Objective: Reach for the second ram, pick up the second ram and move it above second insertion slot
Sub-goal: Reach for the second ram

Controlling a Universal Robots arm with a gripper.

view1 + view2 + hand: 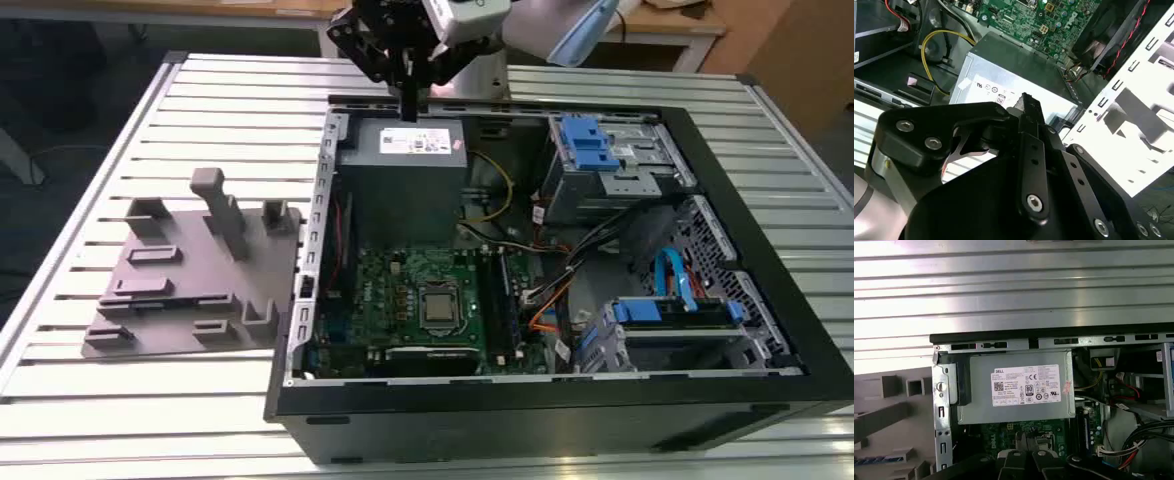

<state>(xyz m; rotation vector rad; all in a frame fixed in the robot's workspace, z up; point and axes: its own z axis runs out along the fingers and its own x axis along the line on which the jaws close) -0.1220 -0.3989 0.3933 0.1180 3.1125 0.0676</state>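
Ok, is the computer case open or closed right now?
Open. The computer case lies on its side with no panel over it, so the motherboard and power supply are exposed in the exterior view.

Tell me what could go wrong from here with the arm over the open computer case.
1. The gripper hangs close above the power supply; a straight drop could strike its housing.
2. Loose cables lie right beside the memory slots on the motherboard. A wide gripper reaching down there might snag or press on them.
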